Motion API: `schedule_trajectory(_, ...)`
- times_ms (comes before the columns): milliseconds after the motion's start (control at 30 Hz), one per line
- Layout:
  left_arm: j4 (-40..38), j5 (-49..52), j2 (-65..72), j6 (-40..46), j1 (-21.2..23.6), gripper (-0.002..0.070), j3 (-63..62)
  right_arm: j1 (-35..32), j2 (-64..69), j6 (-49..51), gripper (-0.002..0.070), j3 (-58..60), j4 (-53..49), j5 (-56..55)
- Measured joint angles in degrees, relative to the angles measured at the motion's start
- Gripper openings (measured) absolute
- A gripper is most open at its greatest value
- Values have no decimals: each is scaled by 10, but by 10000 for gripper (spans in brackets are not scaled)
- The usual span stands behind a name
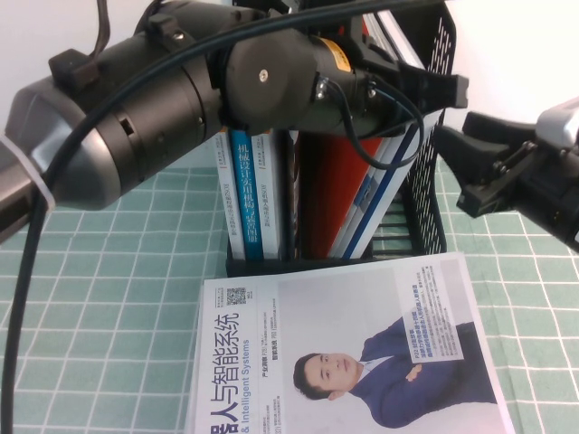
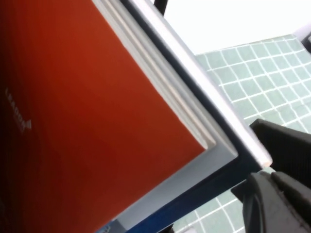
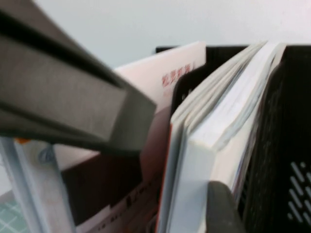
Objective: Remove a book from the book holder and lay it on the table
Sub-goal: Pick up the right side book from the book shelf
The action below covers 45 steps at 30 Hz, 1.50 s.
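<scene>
Standing in book holder (image 1: 425,181): book (image 1: 384,185), thin, floppy, slick; pinch top edge. Left gripper (image 1: 425,90) there, right gripper (image 1: 479,172) beside; grips indiscernible.

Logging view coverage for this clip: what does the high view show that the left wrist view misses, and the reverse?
Of the two, only the high view shows the black book holder, the navy-suit magazine lying flat before it, the blue-spined books, the left hand at the holder's top, and the right hand hovering beside it. Of the two, only the left wrist view shows the page edges close up. Both show the red cover and the green checked table.
</scene>
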Motion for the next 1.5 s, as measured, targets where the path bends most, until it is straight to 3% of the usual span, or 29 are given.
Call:
schedule_trajectory(733,-11,-61,0,11,0,-3,0,2,15,46,369,-42,-27,-49)
schedule_trajectory(1233,-11,-41,0,27,0,-3,-1,4,17,48,289,-50,-22,34)
schedule_trajectory(1500,-11,-10,0,42,0,-3,-1,4,15,66,234,-52,-85,58)
